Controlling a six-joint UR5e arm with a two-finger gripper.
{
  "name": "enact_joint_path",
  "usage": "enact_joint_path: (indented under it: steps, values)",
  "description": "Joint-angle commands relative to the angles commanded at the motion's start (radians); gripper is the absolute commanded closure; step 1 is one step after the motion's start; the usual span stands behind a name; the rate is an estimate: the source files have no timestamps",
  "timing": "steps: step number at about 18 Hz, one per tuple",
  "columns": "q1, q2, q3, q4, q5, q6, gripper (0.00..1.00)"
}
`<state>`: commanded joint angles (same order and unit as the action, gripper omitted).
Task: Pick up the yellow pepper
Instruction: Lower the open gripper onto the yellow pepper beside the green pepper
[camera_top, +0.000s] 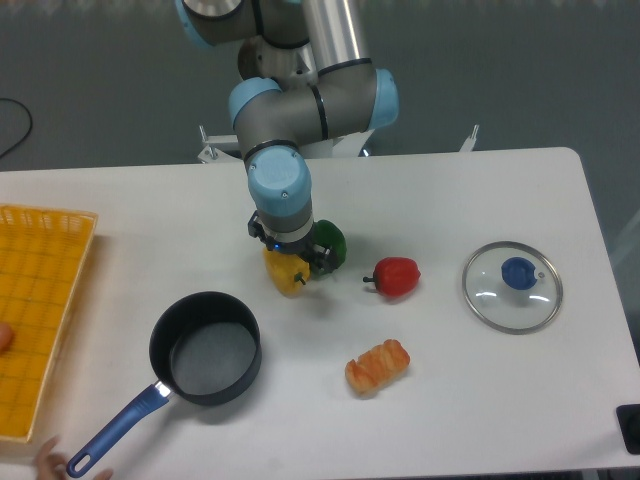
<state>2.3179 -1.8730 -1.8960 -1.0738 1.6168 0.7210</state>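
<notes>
Gripper (290, 262): pointed straight down from the arm's wrist, set over the yellow pepper (285, 274), fingers largely hidden under the wrist housing; whether it is open or closed on the pepper cannot be seen. Yellow pepper: directly beneath the gripper, left of centre, its lower lobes showing below the wrist; whether it rests on the table (480, 400) or is just lifted cannot be told. Green pepper (330, 243): just beside the yellow one on its right, touching or nearly so. Red pepper (396, 276): further right, apart. Croissant (377, 366): nearer the front edge. Black saucepan (205, 347), blue handle: front left, well apart from the pepper. Glass lid (512, 286): far right. Yellow basket (40, 310): left edge. Handling note: the step in hand looks like lining up for the grasp; a straight vertical lift should keep the glossy, lobed skin from slipping and avoid dragging the green neighbour along; firm, even squeeze across the lobes advised.
</notes>
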Motion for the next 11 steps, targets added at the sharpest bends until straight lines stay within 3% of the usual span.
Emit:
enact_joint_path:
  steps: [11]
  values:
    - [-0.029, -0.021, 0.002, 0.002, 0.008, -0.048, 0.0]
